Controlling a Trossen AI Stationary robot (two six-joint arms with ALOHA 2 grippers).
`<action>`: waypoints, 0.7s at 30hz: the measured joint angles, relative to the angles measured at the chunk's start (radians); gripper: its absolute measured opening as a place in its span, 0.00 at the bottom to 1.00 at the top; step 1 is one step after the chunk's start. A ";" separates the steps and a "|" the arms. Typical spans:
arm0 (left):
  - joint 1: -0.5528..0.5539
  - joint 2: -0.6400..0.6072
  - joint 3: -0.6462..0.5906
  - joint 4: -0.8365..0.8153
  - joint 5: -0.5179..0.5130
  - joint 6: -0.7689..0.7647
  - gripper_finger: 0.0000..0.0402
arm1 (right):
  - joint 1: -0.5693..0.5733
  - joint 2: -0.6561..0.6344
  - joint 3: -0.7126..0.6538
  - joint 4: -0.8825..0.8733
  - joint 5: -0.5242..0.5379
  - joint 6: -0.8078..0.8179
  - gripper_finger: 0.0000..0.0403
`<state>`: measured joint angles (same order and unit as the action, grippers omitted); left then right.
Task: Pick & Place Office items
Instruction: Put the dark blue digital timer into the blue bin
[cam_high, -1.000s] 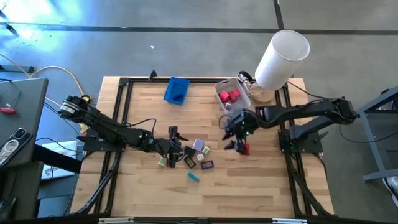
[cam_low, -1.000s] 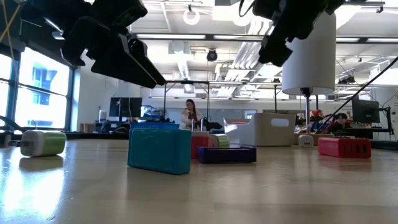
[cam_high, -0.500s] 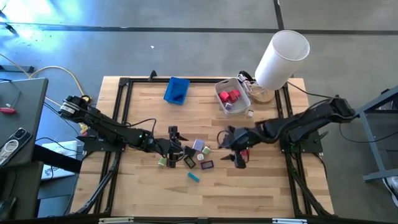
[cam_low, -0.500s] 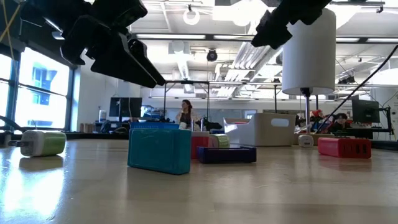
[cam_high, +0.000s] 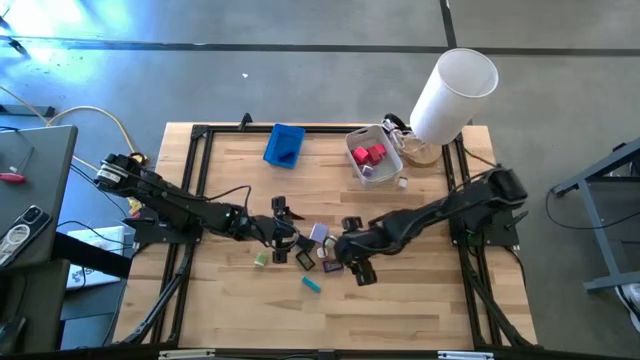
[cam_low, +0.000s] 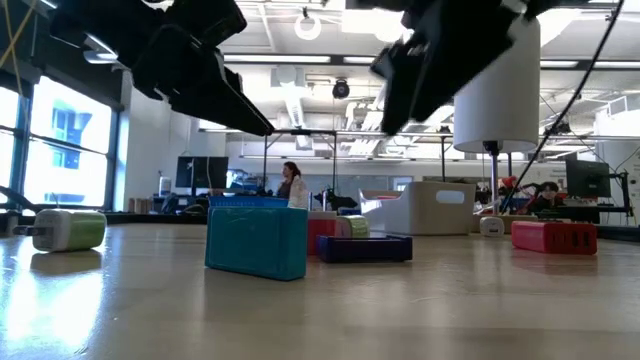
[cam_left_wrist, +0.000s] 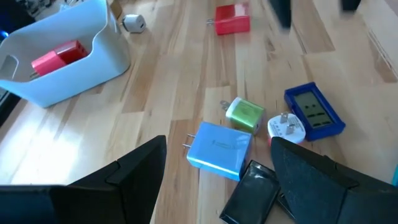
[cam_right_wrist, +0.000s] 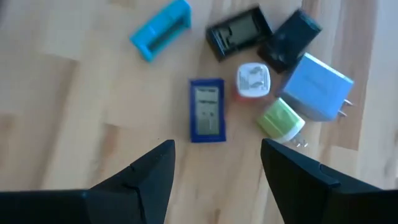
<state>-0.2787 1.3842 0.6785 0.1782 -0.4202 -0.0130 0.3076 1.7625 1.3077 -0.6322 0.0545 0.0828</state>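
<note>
Two arms: both dark arms reach over the middle of the wooden tabletop (cam_high: 420, 290), their grippers empty
Teal block: nearest the front edge, the teal block (cam_high: 312, 284) lies on its side, apart from the rest
Blue flat piece: the dark blue flat piece (cam_right_wrist: 207, 118) lies just behind the teal block, directly under the right gripper
Right gripper: the right gripper (cam_right_wrist: 214, 165) hovers above the cluster with its jaws spread and nothing between them
Cluster: a white plug (cam_right_wrist: 252, 81), a small green charger (cam_right_wrist: 281, 119), a light blue charger (cam_right_wrist: 319, 87) and two black pieces (cam_right_wrist: 239, 31) lie close together at mid-table
Left gripper: the left gripper (cam_left_wrist: 217, 174) hangs over the left side of the cluster, jaws released and empty
Green piece: another green piece (cam_high: 260, 260) sits alone, left of the cluster
Red block: one red block (cam_left_wrist: 232, 18) lies farther back, toward the right edge
White bin: the translucent white bin (cam_high: 385, 165) near the back right corner holds red pieces (cam_high: 368, 154)
Blue tray: the blue tray (cam_high: 285, 145) rests at the back edge
</note>
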 joint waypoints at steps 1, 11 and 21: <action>0.000 0.000 0.000 0.000 0.000 -0.006 0.70 | -0.004 0.028 0.014 -0.002 -0.001 -0.007 0.56; -0.001 0.000 0.000 0.005 0.001 -0.039 0.70 | -0.036 0.108 0.053 0.040 -0.138 -0.054 0.56; -0.006 0.000 0.000 0.003 0.003 -0.102 0.70 | -0.019 0.108 0.046 0.046 -0.009 -0.053 0.56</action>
<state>-0.2852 1.3842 0.6781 0.1810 -0.4171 -0.1152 0.2886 1.8706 1.3533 -0.5858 0.0456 0.0301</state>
